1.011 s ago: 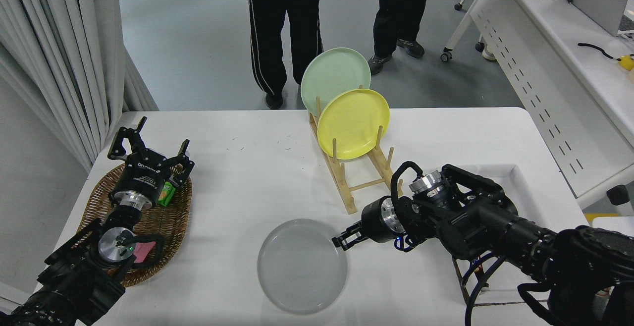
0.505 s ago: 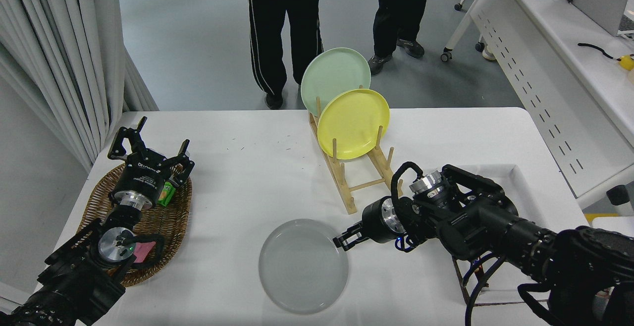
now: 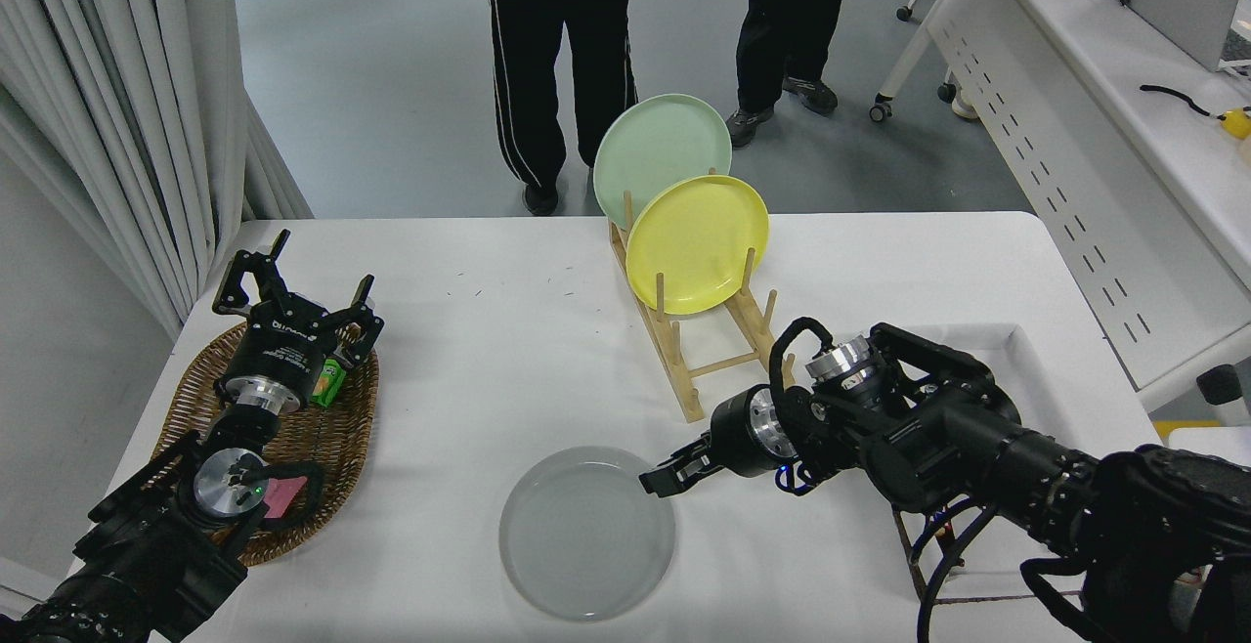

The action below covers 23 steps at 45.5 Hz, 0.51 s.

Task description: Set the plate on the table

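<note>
**Inspector A:** What has changed in the last second?

**Inspector B:** The grey plate (image 3: 586, 534) has shifted slightly nearer and to the left on the white bench (image 3: 489, 330). The right end effector (image 3: 665, 477) has followed it and now sits at the plate's far-right rim, fingers opening at that edge, where before they were closed.

**Inspector A:** Meaning for the task?

**Inspector B:** The plate appears to lie flat on the bench, near edge, centre. I judge placement essentially made; release is under way and withdrawal remains.

**Inspector A:** The other arm?

**Inspector B:** The left end effector (image 3: 293, 303) is parked over the wicker basket (image 3: 323, 428) at the left, fingers spread, holding nothing.

**Inspector A:** Count.

**Inspector B:** Three plates: one grey, one yellow plate (image 3: 696, 244) and one pale green plate (image 3: 661, 145), the latter two upright in one wooden rack (image 3: 704, 360). One basket. One white tray (image 3: 1026, 360) at the right. Two persons (image 3: 567, 66) stand at the far side.
</note>
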Available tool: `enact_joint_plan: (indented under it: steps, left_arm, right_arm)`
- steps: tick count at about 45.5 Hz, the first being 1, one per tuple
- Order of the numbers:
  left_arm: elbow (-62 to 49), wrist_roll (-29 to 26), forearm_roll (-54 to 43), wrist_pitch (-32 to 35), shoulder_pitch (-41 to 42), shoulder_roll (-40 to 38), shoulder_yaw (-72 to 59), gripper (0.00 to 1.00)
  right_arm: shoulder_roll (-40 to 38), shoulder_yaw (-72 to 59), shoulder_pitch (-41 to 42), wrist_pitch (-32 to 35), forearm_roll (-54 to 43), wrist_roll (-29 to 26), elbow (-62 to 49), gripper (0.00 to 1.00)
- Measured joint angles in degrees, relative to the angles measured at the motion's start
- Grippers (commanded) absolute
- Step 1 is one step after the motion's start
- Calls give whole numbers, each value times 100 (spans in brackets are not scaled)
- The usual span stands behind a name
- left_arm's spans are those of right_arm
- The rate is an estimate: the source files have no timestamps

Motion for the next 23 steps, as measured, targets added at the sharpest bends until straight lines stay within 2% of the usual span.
enact_joint_plan:
  steps: [16, 23]
  left_arm:
    - [4, 0, 0, 0, 0, 0, -2, 100]
    - [4, 0, -1, 0, 0, 0, -2, 100]
  right_arm:
    - [-664, 137, 785, 141, 197, -11, 1639, 99]
    - [-1266, 191, 1405, 669, 112, 1, 2194, 99]
